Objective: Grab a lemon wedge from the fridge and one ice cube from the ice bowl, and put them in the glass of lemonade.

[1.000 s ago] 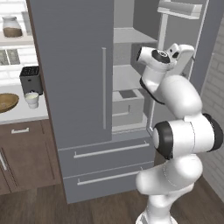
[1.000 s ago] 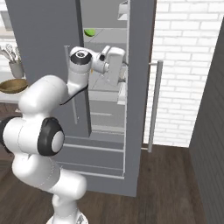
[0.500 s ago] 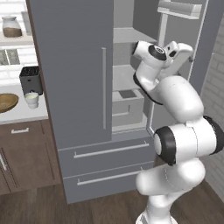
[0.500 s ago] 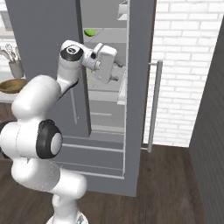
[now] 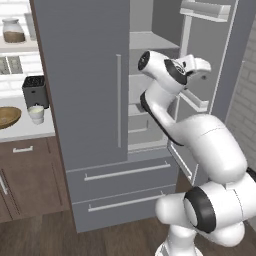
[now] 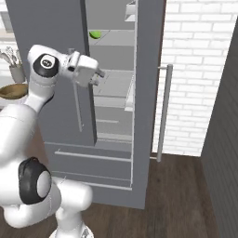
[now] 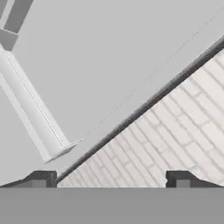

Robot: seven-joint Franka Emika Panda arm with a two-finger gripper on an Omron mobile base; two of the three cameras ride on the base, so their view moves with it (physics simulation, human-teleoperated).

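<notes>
The grey fridge (image 5: 85, 75) has its left door shut and its right door swung open. On an upper shelf inside lies the small yellow-green lemon wedge (image 6: 95, 34). My gripper (image 6: 99, 77) hangs open and empty in the doorway, below and just right of the wedge, apart from it. In the left base view the gripper (image 5: 203, 71) points at the open door's inner side. The hand view has the fingertips (image 7: 42, 178) spread wide, facing the door's edge and brick wall. On the counter left of the fridge sit the ice bowl (image 5: 8, 116) and the glass of lemonade (image 5: 36, 113). The ice cube is too small to make out.
A black toaster (image 5: 34, 90) stands behind the glass, and a jar (image 5: 13, 31) sits on a shelf above. A grey utensil holder (image 6: 16, 72) stands by the bowl (image 6: 11, 90). The open door (image 6: 148, 93) and a brick wall (image 6: 195, 69) close off the right side.
The wrist and hand have swung left, from near the open door towards the middle of the fridge opening. The jaws have stayed open.
</notes>
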